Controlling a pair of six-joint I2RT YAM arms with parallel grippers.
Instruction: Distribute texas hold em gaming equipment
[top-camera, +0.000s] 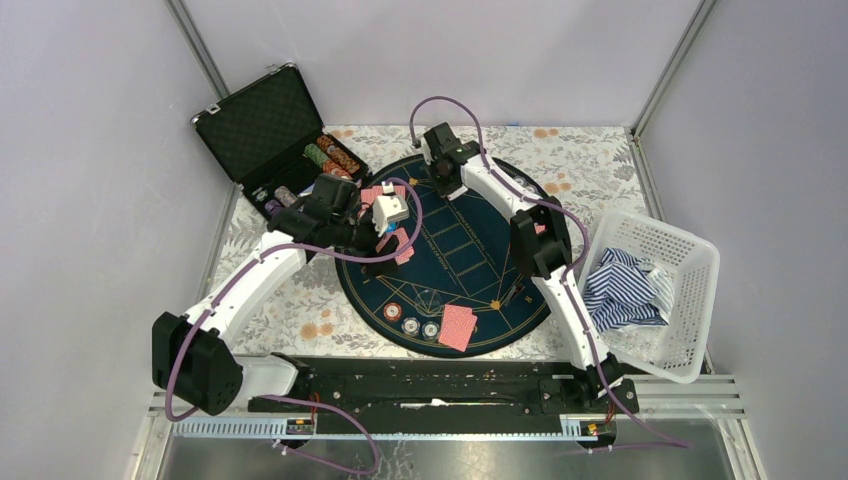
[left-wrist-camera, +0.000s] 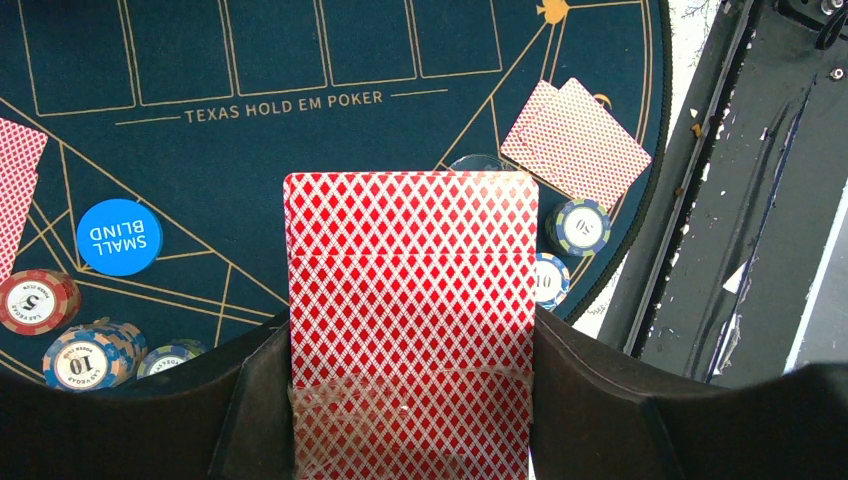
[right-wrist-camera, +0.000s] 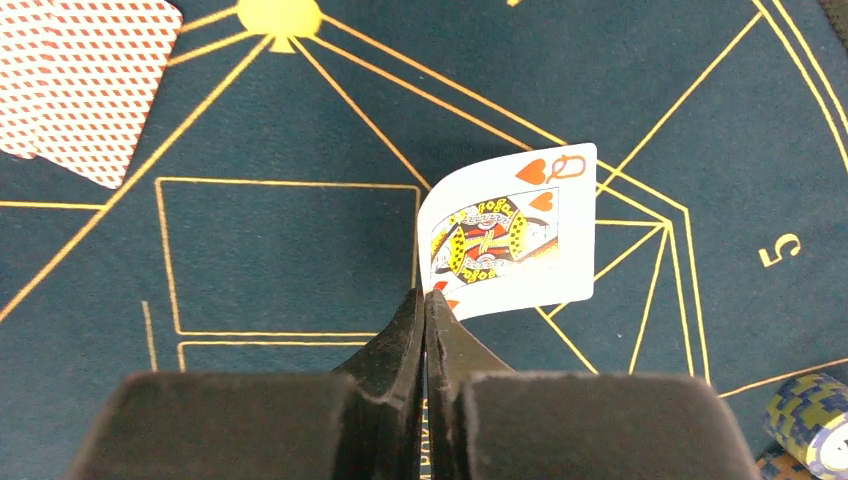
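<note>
My left gripper (left-wrist-camera: 410, 335) is shut on a deck of red-backed playing cards (left-wrist-camera: 410, 260), held by its long edges above the round blue poker mat (top-camera: 470, 250). My right gripper (right-wrist-camera: 427, 300) is shut on the corner of a queen of hearts card (right-wrist-camera: 515, 235), face up above the mat's far side. Near the front edge of the mat lie two red-backed cards (left-wrist-camera: 578, 140) and striped chips (left-wrist-camera: 582, 226). A blue "small blind" button (left-wrist-camera: 118, 237) and more chips (left-wrist-camera: 90, 355) lie to the left. Other red-backed cards (right-wrist-camera: 85, 80) lie on the mat's far part.
An open black case (top-camera: 265, 125) with rows of chips (top-camera: 330, 155) stands at the back left. A white basket (top-camera: 690, 290) holding a blue-white striped cloth (top-camera: 620, 285) sits at the right. A black rail (top-camera: 440, 385) runs along the near edge.
</note>
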